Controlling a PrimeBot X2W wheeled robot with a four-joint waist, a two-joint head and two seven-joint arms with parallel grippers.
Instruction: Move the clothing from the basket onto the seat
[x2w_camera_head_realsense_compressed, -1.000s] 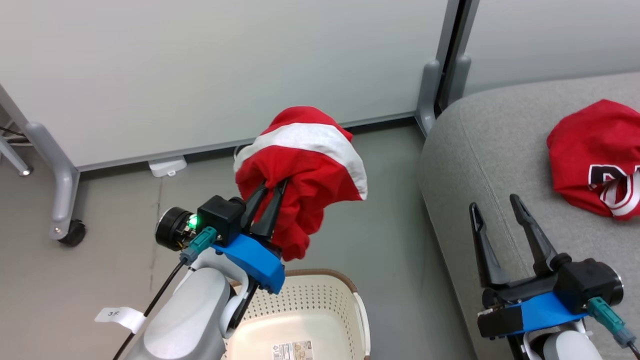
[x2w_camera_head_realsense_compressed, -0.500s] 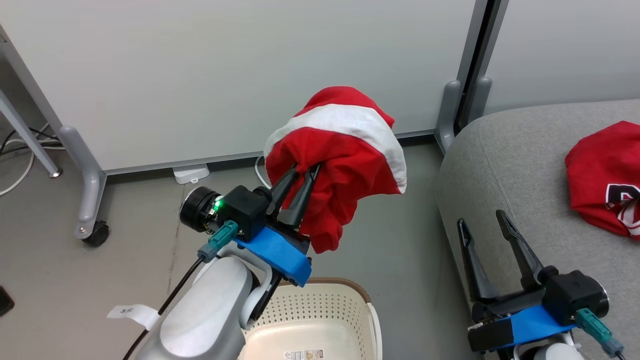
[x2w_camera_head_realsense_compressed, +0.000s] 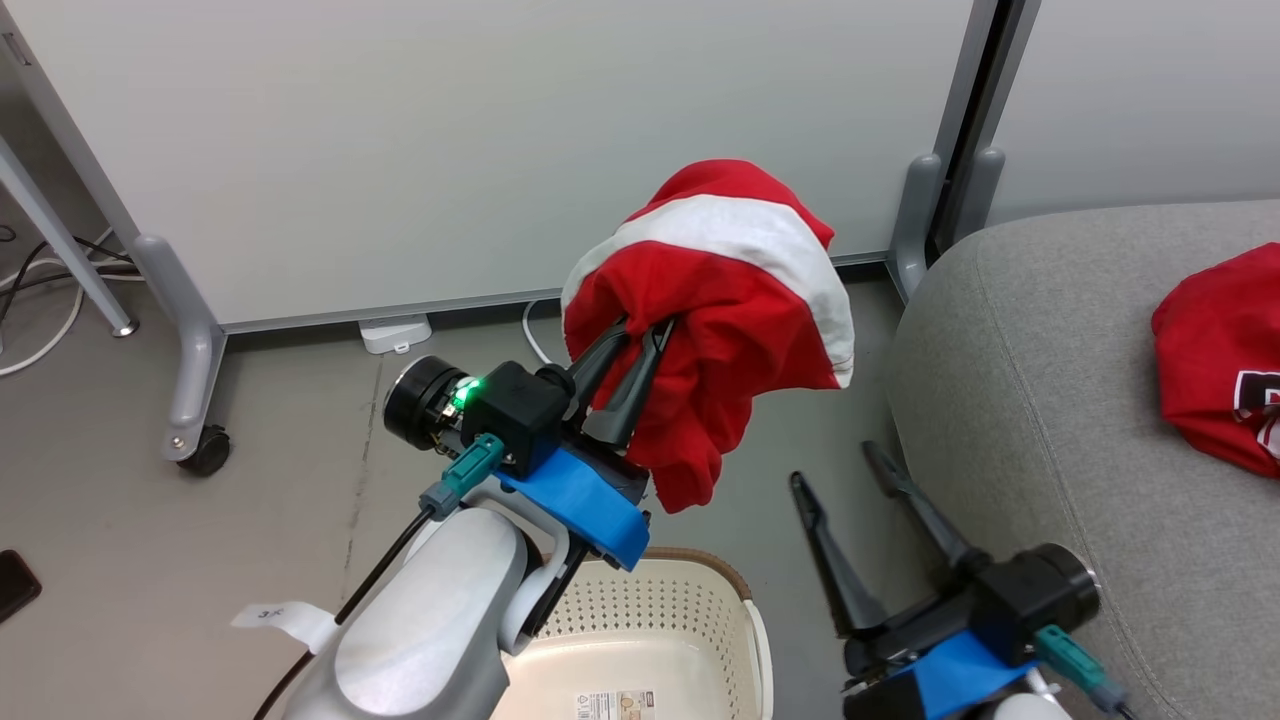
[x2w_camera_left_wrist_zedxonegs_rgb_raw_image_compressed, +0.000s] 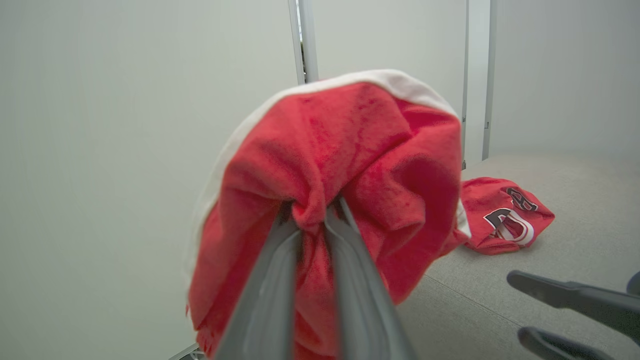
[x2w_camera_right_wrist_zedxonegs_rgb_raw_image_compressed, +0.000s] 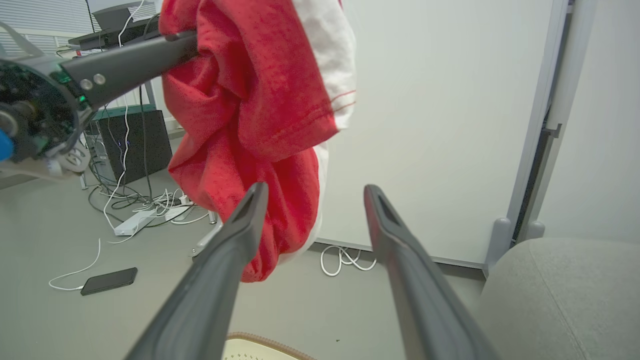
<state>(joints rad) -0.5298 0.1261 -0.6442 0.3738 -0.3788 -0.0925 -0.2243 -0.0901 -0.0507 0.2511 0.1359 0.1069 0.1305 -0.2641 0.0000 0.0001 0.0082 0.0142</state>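
Grey floor (x2w_camera_head_realsense_compressed: 300, 500) carries the basket (x2w_camera_head_realsense_compressed: 680, 600), nearest. Above the basket's far rim, the left gripper (x2w_camera_head_realsense_compressed: 645, 325) pinches a red white-striped garment (x2w_camera_head_realsense_compressed: 740, 290), lifted clear. Right of the basket, the right gripper (x2w_camera_head_realsense_compressed: 835, 465) stands wide and empty. Farther right, a second red garment (x2w_camera_head_realsense_compressed: 1215, 370) lies on the seat (x2w_camera_head_realsense_compressed: 1050, 400).

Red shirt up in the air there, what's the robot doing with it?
The robot's left gripper is shut on a bunched bright red fabric garment with a white stripe, holding it in the air, clear of the cream-white perforated plastic laundry basket. The right gripper hovers open and empty beside the light grey upholstered sofa seat. Another red garment with black-and-white lettering already lies on that seat; the held one is not yet set down.
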